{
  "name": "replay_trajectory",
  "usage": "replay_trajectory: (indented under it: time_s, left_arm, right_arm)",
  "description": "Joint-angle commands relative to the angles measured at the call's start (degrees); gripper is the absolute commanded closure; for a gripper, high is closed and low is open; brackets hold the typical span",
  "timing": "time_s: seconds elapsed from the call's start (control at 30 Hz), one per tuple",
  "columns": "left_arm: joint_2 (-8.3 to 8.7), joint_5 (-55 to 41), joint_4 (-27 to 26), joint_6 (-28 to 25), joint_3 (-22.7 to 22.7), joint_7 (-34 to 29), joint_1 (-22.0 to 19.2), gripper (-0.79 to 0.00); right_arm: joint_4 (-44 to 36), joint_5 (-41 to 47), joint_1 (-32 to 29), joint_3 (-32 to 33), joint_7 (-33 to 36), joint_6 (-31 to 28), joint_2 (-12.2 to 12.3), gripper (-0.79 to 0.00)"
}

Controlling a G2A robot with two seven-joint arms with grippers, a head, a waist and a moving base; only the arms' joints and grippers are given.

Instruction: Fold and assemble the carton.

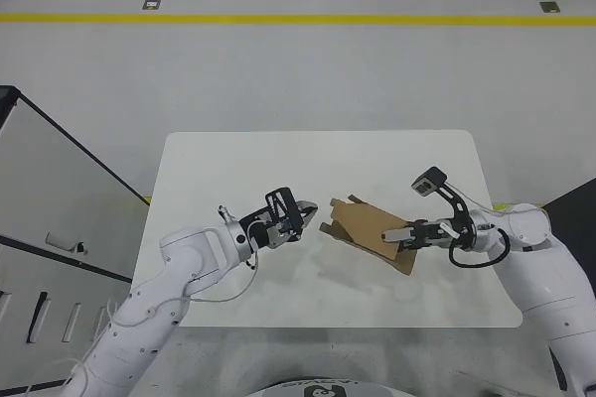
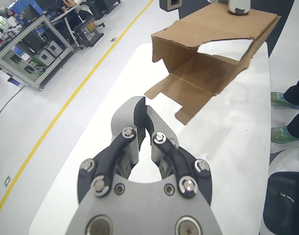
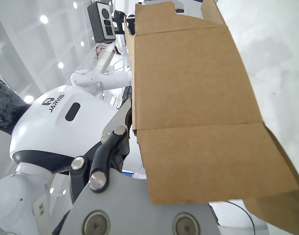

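Observation:
A brown cardboard carton (image 1: 368, 230), partly opened into a sleeve with loose end flaps, is held tilted above the middle of the white table (image 1: 228, 169). My right gripper (image 1: 389, 236) is shut on the carton's top panel at its right end; in the right wrist view one finger (image 3: 120, 123) presses that wall of the carton (image 3: 193, 113) and the other is hidden behind it. My left gripper (image 1: 303, 211) is shut on nothing, its fingertips (image 2: 141, 106) just short of the corner of the carton's (image 2: 201, 74) lower flap on the left side.
A grey cabinet (image 1: 40, 198) stands off the table's left edge. Bare tabletop lies behind the carton and in front of it. A yellow floor line (image 1: 298, 18) runs past the far side.

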Motion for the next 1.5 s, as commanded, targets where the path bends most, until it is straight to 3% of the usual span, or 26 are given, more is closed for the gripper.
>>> replay_trajectory:
  time_s: [0.0, 0.43, 1.33, 1.47]
  left_arm:
    - [-0.06, 0.0, -0.2, -0.5, 0.7, 0.0, -0.2, 0.0]
    - [-0.34, 0.3, -0.5, -1.5, 3.3, -0.1, -0.8, 0.0]
    - [0.07, 0.4, -0.5, -3.4, 2.7, 0.5, -0.8, 0.0]
    - [0.11, 0.3, -0.4, -3.7, 2.7, 0.6, -0.9, 0.0]
  right_arm:
    - [0.3, 0.2, 0.0, -0.1, -0.2, -0.2, -0.1, 0.0]
    - [3.4, 0.6, 1.8, -1.5, -1.3, -1.1, -0.9, 0.0]
    - [4.4, -1.0, 4.4, -3.0, -6.8, 0.0, -2.4, 0.0]
    - [4.1, -1.5, 4.6, -3.1, -8.7, 0.1, -2.6, -0.055]
